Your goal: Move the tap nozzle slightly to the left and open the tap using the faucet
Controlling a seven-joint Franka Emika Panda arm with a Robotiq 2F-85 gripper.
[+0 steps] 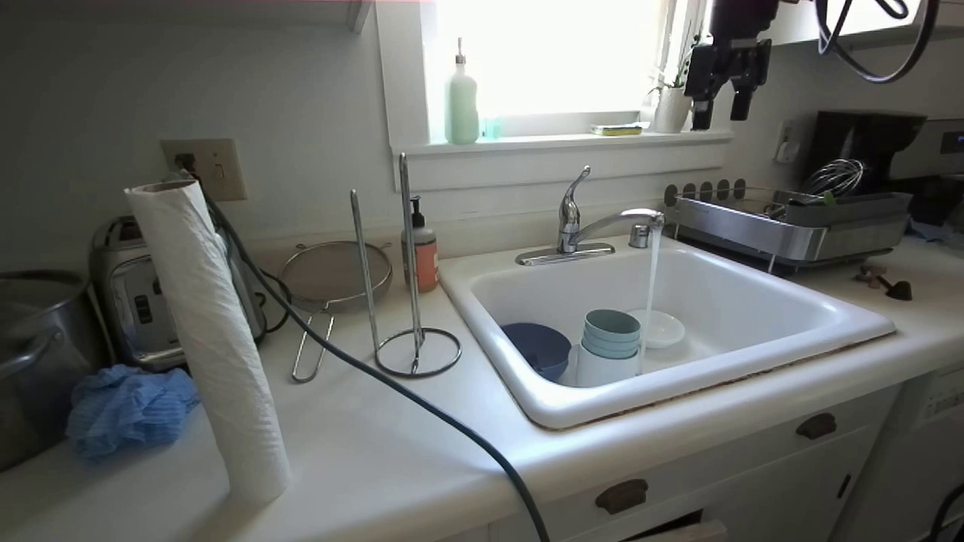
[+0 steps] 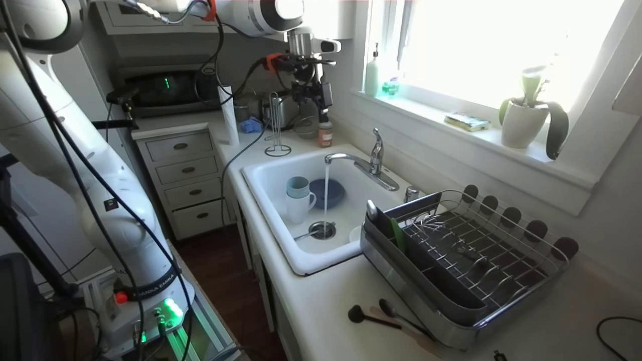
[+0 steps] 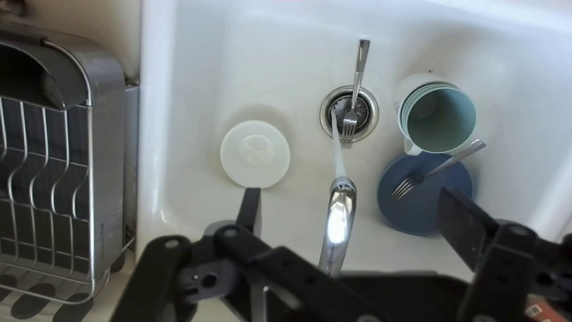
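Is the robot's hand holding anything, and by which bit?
Nothing is held: the black, two-fingered hand is open, up in the air above the curved, shiny chrome spout.

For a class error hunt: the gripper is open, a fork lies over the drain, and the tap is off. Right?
The tap isn't off: the wrist view shows water running from the tap nozzle. The gripper is open; the fork lies over the drain.

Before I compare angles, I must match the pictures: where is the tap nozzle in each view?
In an exterior view, the tap nozzle: right of centre, just above mid-height, tip rightward.
In an exterior view, the tap nozzle: slightly right of centre, just above mid-height, tip leftward.
In the wrist view, the tap nozzle: lower half, right of centre, tip upward.
Shared landmark: the teal cups.
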